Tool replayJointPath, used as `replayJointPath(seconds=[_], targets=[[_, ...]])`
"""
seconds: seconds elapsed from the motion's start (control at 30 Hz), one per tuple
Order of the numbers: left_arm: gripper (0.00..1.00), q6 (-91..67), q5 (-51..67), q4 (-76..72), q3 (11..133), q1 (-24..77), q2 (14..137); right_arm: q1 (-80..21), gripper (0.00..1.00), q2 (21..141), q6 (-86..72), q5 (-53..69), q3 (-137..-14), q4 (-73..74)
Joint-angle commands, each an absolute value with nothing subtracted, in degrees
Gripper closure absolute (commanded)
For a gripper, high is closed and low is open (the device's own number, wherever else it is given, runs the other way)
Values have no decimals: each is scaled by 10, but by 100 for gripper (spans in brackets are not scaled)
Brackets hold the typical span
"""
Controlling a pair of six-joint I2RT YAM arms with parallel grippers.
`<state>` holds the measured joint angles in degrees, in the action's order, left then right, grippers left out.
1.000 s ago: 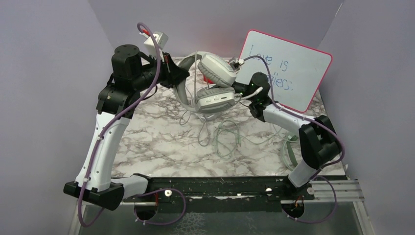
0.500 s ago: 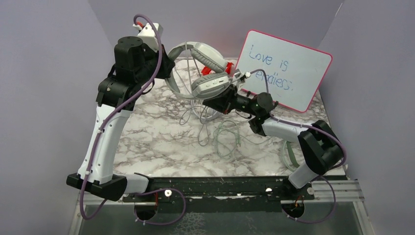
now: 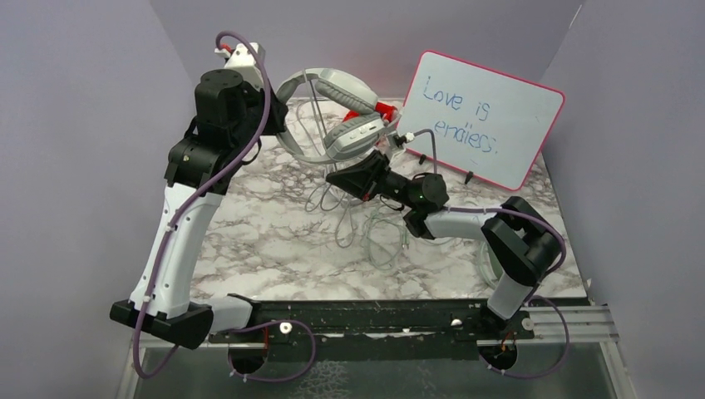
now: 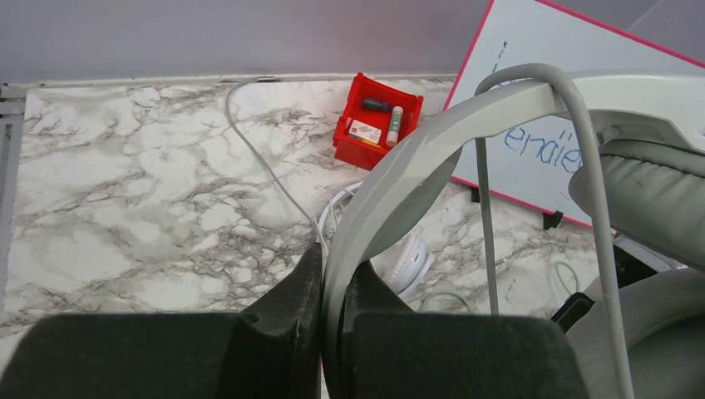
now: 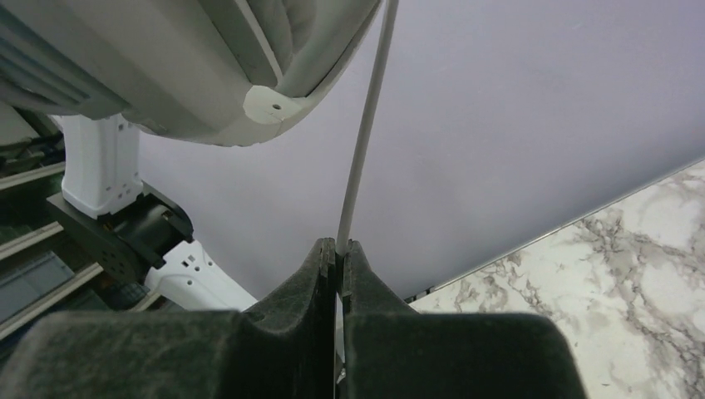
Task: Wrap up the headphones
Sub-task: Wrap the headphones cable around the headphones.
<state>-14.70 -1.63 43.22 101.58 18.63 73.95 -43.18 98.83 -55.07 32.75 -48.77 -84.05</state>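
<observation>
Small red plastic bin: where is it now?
In the left wrist view the small red plastic bin sits on the marble table by the far wall, just left of the pink-framed whiteboard; from above, the grey headphones mostly hide it.

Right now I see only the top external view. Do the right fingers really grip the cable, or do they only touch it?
Observer: The right wrist view shows the right fingers shut on the thin cable, which runs up past an ear cup.
Operator: Where does the left arm hold?
Observer: The left fingers clamp the pale headband edge-on.
Operator: Is something lying below?
Observer: Yes, a white ear cup lies on the marble table, apart from the red bin.
</observation>
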Motion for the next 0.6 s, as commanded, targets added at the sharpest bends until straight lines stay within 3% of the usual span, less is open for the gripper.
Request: replayJointPath(seconds=[0.0, 0.27, 0.43, 0.57], targets=[[100, -198, -105, 213, 1001, 177, 694, -463, 95, 1006, -580, 326, -466, -924], [100, -131, -36, 62, 935, 177, 652, -466, 94, 972, -524, 269, -471, -837], [100, -67, -50, -19, 929, 177, 635, -467, 95, 934, -527, 268, -483, -802], [100, -88, -57, -77, 926, 177, 630, -468, 91, 931, -549, 252, -491, -827]])
